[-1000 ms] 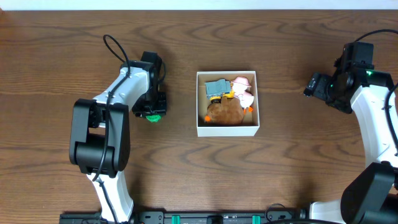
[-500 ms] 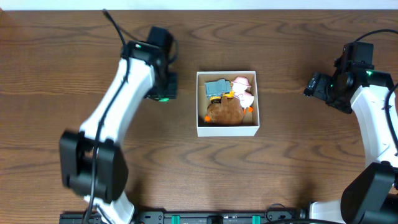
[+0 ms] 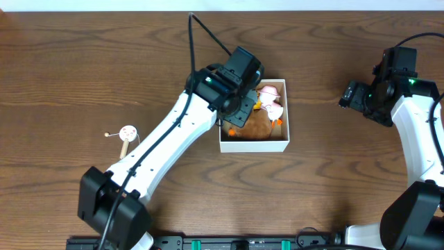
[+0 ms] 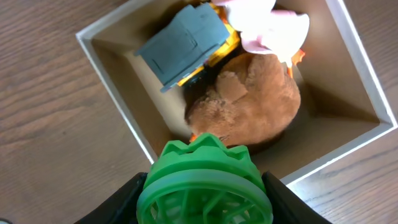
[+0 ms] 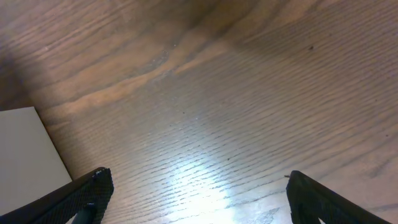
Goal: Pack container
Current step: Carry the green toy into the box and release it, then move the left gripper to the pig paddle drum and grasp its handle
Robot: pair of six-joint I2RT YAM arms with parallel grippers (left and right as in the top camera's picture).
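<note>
The left gripper (image 4: 205,200) clamps a green ridged toy (image 4: 205,177) above the container (image 3: 254,145) at the middle of the bench (image 3: 69,69); the right gripper (image 5: 199,198) hangs with fingers apart near the right edge.

From overhead, the left arm (image 3: 182,121) covers the left side of the container (image 3: 255,146), so you cannot see the grey block toy (image 4: 181,43) or the green ribbed toy (image 4: 205,183) there. In the left wrist view that green ribbed toy runs off the bottom edge and hides most of the left gripper (image 4: 205,202). The pink toy (image 4: 267,28) is cut by the top edge. The right wrist view gives you only 2 fingertips of the right gripper (image 5: 199,193) and 1 white container corner. The small round thing on a stick (image 3: 127,132) is too small to identify.
</note>
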